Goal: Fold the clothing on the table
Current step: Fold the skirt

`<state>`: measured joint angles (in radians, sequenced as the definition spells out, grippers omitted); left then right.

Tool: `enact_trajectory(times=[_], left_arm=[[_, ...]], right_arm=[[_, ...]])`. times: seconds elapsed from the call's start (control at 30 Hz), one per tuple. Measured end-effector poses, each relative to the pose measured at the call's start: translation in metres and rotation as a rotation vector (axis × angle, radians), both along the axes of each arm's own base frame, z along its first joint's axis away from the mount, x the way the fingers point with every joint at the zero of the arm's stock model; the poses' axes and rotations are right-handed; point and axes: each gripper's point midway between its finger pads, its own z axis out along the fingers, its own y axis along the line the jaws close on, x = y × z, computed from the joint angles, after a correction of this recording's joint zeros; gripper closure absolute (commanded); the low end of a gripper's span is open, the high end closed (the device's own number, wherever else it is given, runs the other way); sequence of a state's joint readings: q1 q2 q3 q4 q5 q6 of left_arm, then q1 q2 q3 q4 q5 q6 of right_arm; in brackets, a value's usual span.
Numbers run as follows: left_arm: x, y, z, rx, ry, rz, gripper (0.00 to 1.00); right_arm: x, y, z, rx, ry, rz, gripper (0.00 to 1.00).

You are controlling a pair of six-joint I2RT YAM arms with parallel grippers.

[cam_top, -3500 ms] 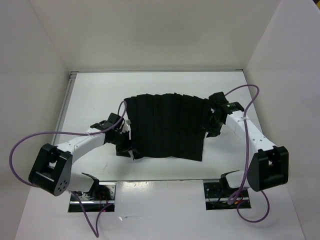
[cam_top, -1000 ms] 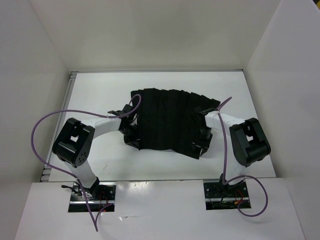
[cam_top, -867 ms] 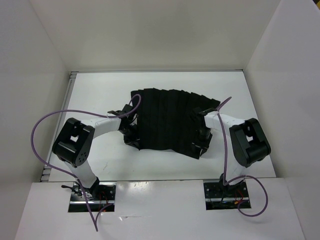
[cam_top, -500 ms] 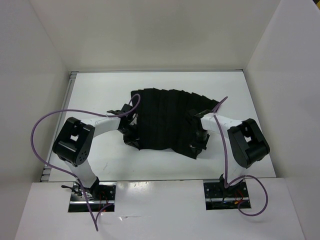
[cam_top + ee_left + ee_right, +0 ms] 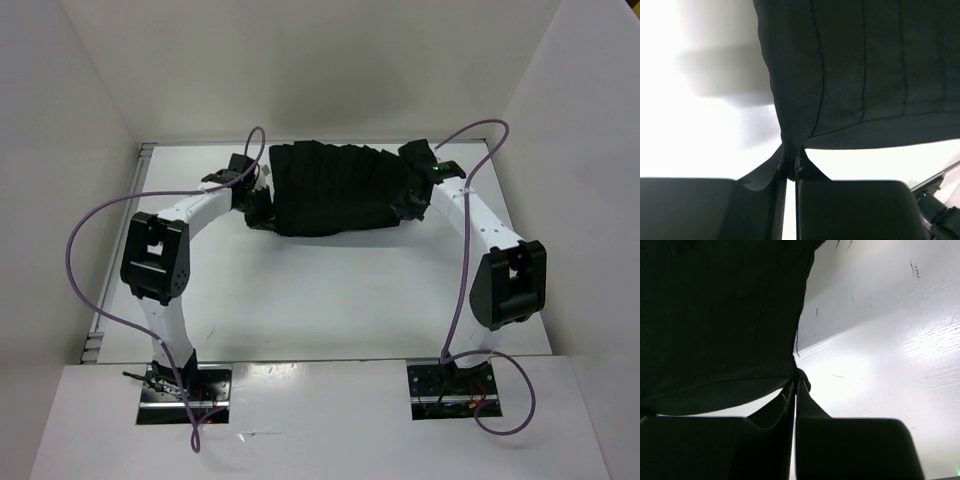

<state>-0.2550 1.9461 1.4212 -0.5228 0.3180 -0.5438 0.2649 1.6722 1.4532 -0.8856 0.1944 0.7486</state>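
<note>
The black pleated clothing (image 5: 338, 190) lies bunched into a short wide band at the far side of the white table (image 5: 330, 290). My left gripper (image 5: 260, 208) is at its left end and my right gripper (image 5: 410, 198) at its right end. In the left wrist view the left gripper (image 5: 791, 157) is shut on a corner of the clothing (image 5: 855, 65), which hangs above the table (image 5: 700, 135). The right wrist view shows the right gripper (image 5: 796, 382) shut on the other corner of the clothing (image 5: 715, 315). Its underside and layers are hidden.
White walls (image 5: 70, 150) close in the table on the left, back and right. A metal edge strip (image 5: 128, 220) runs along the left side. Purple cables (image 5: 465, 250) loop from both arms. The arm bases (image 5: 185, 385) sit at the near edge.
Both arms have swung away from me, carrying the near edge of the clothing toward the back wall. The garment now looks shorter front to back. The right gripper has shut on its corner.
</note>
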Motion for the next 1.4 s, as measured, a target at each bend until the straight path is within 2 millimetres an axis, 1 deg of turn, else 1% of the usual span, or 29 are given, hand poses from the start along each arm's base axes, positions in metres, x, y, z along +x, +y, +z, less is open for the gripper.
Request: enact_trajectory(times=[0.03, 0.07, 0.1, 0.13, 0.17, 0.2, 0.27, 0.33, 0.37, 0.43, 0.5, 0.53, 0.57, 0.6, 0.63, 0.67, 0.73, 0.8, 0.87, 0.93, 1.0, 1.07, 1.13, 1.2, 1.3, 1.4], left_arm=[[0.005, 0.0, 0.007, -0.008, -0.024, -0.002, 1.0], [0.007, 0.001, 0.012, -0.013, -0.046, -0.008, 1.0], [0.003, 0.002, 0.015, -0.018, -0.055, -0.011, 1.0], [-0.004, 0.003, 0.017, -0.024, -0.051, -0.017, 1.0], [-0.015, 0.005, 0.018, -0.03, -0.041, -0.022, 1.0], [-0.029, 0.006, 0.02, -0.039, -0.033, -0.029, 1.0], [-0.063, 0.009, 0.028, -0.057, -0.01, -0.043, 1.0], [-0.092, 0.01, 0.044, -0.077, -0.014, -0.056, 1.0], [-0.107, 0.01, 0.057, -0.091, -0.036, -0.068, 1.0], [-0.127, 0.009, 0.086, -0.12, -0.099, -0.08, 1.0], [-0.141, 0.011, 0.116, -0.148, -0.172, -0.074, 0.99], [-0.146, 0.012, 0.13, -0.165, -0.21, -0.066, 0.99], [-0.148, 0.013, 0.139, -0.173, -0.234, -0.055, 0.99], [-0.148, 0.015, 0.143, -0.175, -0.241, -0.044, 0.99], [-0.145, 0.016, 0.148, -0.18, -0.244, -0.027, 0.99], [-0.138, 0.016, 0.149, -0.181, -0.24, -0.015, 0.99], [-0.119, 0.014, 0.143, -0.175, -0.218, 0.002, 1.0], [-0.09, 0.011, 0.119, -0.155, -0.166, 0.021, 1.0], [-0.069, 0.01, 0.088, -0.128, -0.089, 0.049, 1.0], [-0.057, 0.01, 0.06, -0.099, -0.028, 0.065, 1.0], [-0.051, 0.013, 0.042, -0.075, 0.013, 0.079, 1.0], [-0.047, 0.014, 0.037, -0.065, 0.021, 0.085, 1.0], [-0.043, 0.013, 0.04, -0.069, 0.01, 0.085, 1.0], [-0.04, 0.012, 0.045, -0.075, -0.003, 0.083, 1.0], [-0.037, 0.01, 0.05, -0.088, -0.017, 0.078, 1.0], [-0.039, 0.009, 0.06, -0.1, -0.031, 0.073, 0.99]], right_arm=[[0.003, -0.001, 0.002, 0.001, -0.013, 0.001, 1.0], [0.001, -0.001, 0.0, 0.006, -0.011, 0.005, 1.0], [-0.003, 0.0, -0.003, 0.014, -0.003, 0.012, 1.0], [-0.01, 0.001, -0.008, 0.022, 0.011, 0.018, 1.0], [-0.022, 0.001, -0.014, 0.033, 0.029, 0.025, 1.0], [-0.036, 0.001, -0.019, 0.043, 0.051, 0.031, 1.0], [-0.068, 0.003, -0.018, 0.074, 0.068, 0.043, 1.0], [-0.1, 0.009, -0.004, 0.104, 0.054, 0.072, 1.0], [-0.116, 0.014, 0.009, 0.127, 0.031, 0.092, 1.0], [-0.138, 0.022, 0.035, 0.169, -0.029, 0.128, 1.0], [-0.16, 0.026, 0.058, 0.214, -0.075, 0.156, 1.0], [-0.166, 0.023, 0.066, 0.223, -0.084, 0.152, 1.0], [-0.169, 0.02, 0.075, 0.227, -0.099, 0.143, 1.0], [-0.168, 0.017, 0.083, 0.229, -0.11, 0.135, 1.0], [-0.162, 0.014, 0.089, 0.229, -0.125, 0.127, 1.0], [-0.153, 0.012, 0.091, 0.221, -0.131, 0.117, 1.0], [-0.132, 0.009, 0.086, 0.198, -0.116, 0.103, 1.0], [-0.106, 0.007, 0.069, 0.165, -0.082, 0.096, 1.0], [-0.077, 0.009, 0.044, 0.135, -0.031, 0.093, 1.0], [-0.056, 0.01, 0.021, 0.115, 0.012, 0.094, 1.0], [-0.041, 0.012, 0.003, 0.1, 0.045, 0.1, 1.0], [-0.038, 0.012, -0.006, 0.091, 0.061, 0.105, 1.0], [-0.037, 0.01, -0.005, 0.083, 0.058, 0.107, 1.0], [-0.034, 0.009, -0.001, 0.078, 0.041, 0.108, 1.0], [-0.036, 0.007, 0.008, 0.08, 0.018, 0.11, 1.0], [-0.042, 0.005, 0.029, 0.09, -0.036, 0.116, 1.0]])
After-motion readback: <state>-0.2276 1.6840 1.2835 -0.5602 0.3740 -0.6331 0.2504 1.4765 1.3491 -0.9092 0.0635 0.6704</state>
